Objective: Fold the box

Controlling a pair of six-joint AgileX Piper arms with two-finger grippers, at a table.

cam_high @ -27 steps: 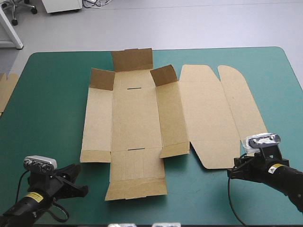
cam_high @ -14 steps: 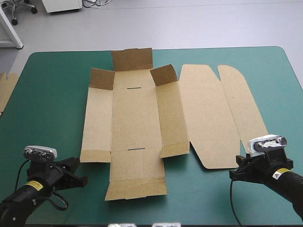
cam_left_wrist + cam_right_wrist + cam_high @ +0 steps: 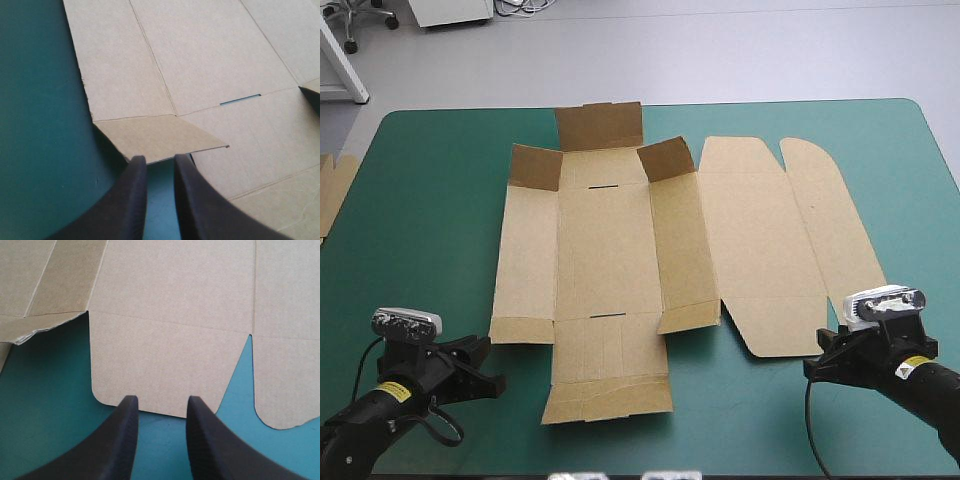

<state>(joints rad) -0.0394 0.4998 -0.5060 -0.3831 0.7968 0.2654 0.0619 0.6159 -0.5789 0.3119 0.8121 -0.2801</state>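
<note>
A brown box [image 3: 620, 250], a cut sheet of board, lies opened out on a teal-green table [image 3: 440, 180]. At the box's far end three short flaps stand raised. The rest lies flat or nearly so, with the wide lid panel [image 3: 760, 250] spread on the box's right side. A strip of spare board [image 3: 330, 190] shows well to the left of the box.

The left gripper [image 3: 490, 368] sits low, just off the box's near-left corner. Its black fingers [image 3: 127, 200] are parted by a narrow gap and hold nothing, and the corner flap [image 3: 160, 137] lies directly ahead of their tips. The right gripper [image 3: 820, 352] sits just off the lid panel's rounded near edge, its fingers set wider apart and also empty.

We judge the step in hand to be the first grasp, with each arm taking one near edge of the box. To do it well, we keep each wrist low and slide one finger under the board and the other over it, so the sheet is not pushed away across the cover. The corner flap seems to lift slightly off the cover, going by the shadow beneath it, though we cannot be sure from this angle. If it does, it offers the easier entry. We close only once the board sits well between the fingers, then lift along the scored crease so the wall hinges and does not buckle.
</note>
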